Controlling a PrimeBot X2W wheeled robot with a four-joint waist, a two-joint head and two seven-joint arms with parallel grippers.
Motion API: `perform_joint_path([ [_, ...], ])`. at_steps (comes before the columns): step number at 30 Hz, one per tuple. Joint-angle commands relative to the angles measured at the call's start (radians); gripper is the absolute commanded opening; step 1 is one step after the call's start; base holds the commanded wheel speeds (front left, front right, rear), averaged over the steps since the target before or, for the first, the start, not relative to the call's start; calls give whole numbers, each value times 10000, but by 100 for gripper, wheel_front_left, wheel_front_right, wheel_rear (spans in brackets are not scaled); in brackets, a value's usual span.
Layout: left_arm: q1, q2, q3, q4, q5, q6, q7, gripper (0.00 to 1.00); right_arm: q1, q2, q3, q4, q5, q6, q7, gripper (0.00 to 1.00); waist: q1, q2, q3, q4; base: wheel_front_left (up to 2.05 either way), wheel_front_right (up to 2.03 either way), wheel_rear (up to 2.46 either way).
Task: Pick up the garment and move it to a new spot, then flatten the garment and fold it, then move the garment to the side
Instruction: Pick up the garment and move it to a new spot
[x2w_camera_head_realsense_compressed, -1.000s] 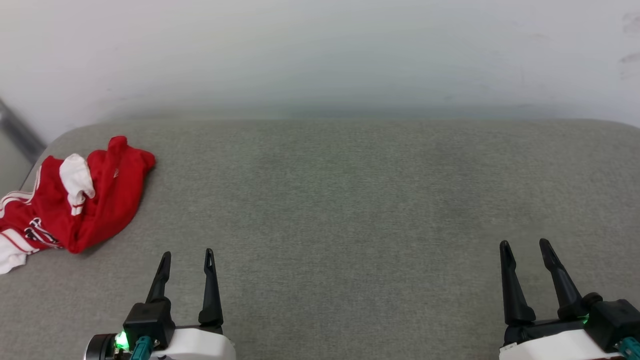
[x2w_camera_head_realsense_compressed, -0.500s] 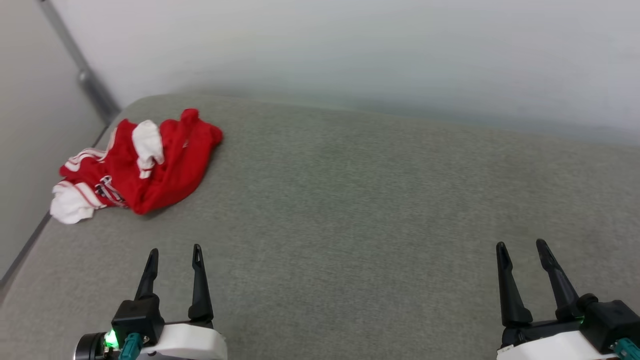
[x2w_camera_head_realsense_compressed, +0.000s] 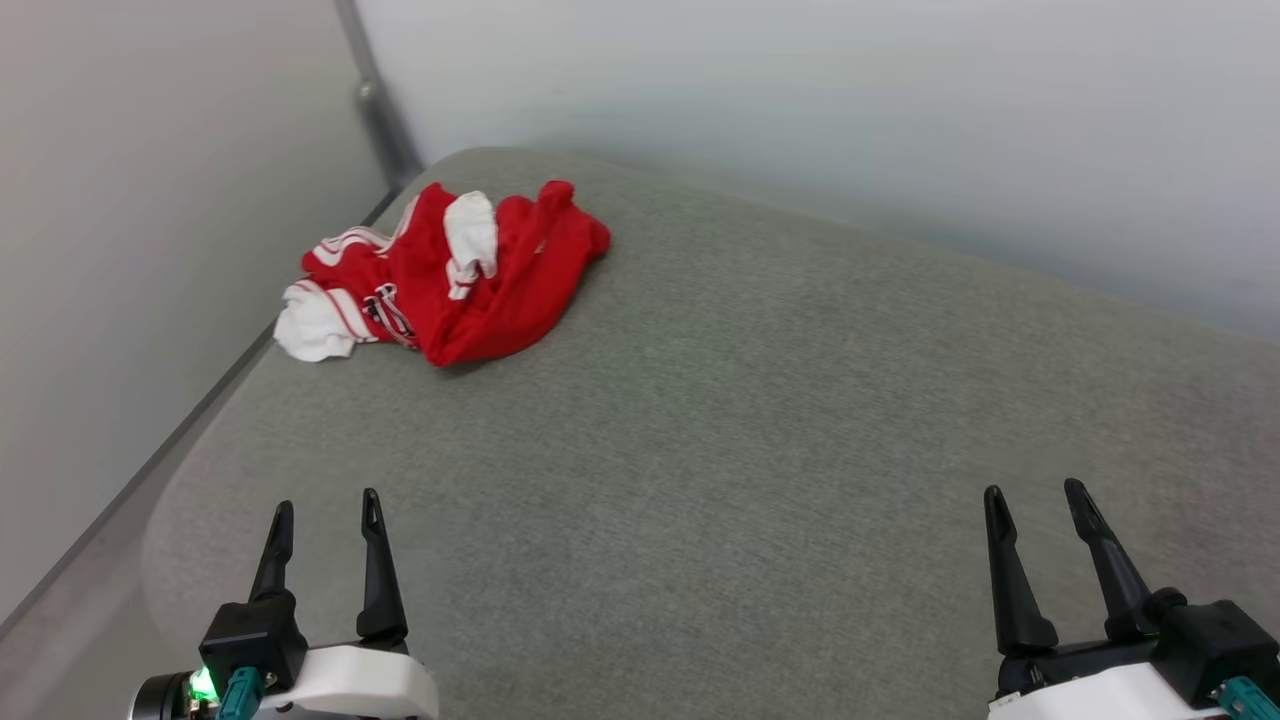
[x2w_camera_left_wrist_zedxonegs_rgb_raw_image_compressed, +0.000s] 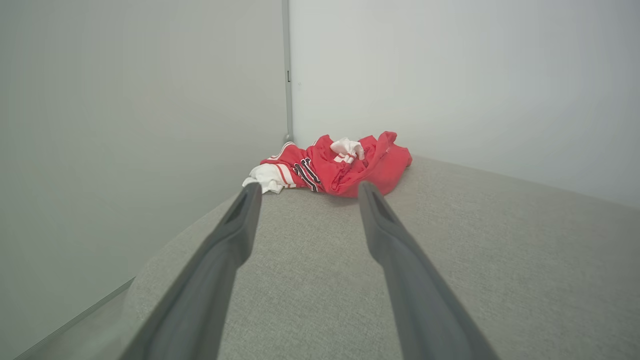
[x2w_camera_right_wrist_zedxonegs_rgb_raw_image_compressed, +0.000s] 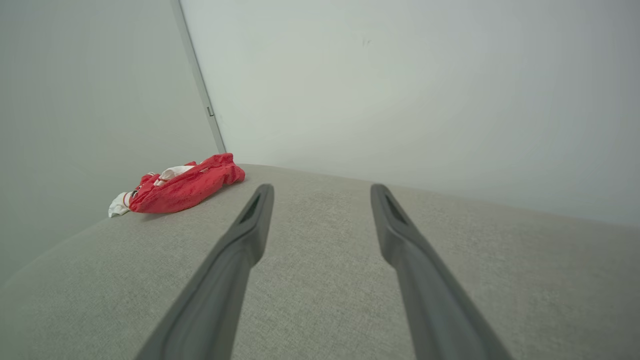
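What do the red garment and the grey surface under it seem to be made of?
The garment: thin soft cloth, perhaps synthetic, matte; it lies crumpled in loose folds. The surface: probably woven upholstery fabric, matte; a fine flecked weave shows.

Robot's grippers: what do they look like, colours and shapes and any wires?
The left gripper and right gripper match: each has two long, slim black fingers tapering to rounded tips, with a narrow slot near each tip. They are set in a black block on a smooth white wrist shell. A teal plug sits beside each block, and a green light glows on the left.
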Motion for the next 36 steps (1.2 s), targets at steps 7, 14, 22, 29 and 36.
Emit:
perform_joint_path([
  [7, 111, -11, 194, 12, -77, 2, -28, 100, 2, 20, 46, 29, -48, -3, -19, 100, 0, 0, 29, 749, 0, 0, 0],
  [14, -524, -2, 664, 144, -99, -328, -28, 100, -122, 20, 80, 4, -167, -3, -19, 100, 0, 0, 209, 664, 0, 0, 0],
  [22, -2907, 675, 1965, 958, -384, -1377, -26, 100, -503, 19, -30, -163, -697, -3, -18, 100, 0, 0, 1034, 177, 0, 0, 0],
  [29, -5283, 1470, 2767, 1718, -729, -1993, -28, 100, -1110, 17, -276, -497, -1363, -3, -19, 100, 0, 0, 2436, -456, 0, 0, 0],
  [36, -7170, 2616, 3180, 2843, -1281, -2342, -28, 100, -1709, 16, -684, -943, -1868, -3, -19, 100, 0, 0, 3797, -1056, 0, 0, 0],
])
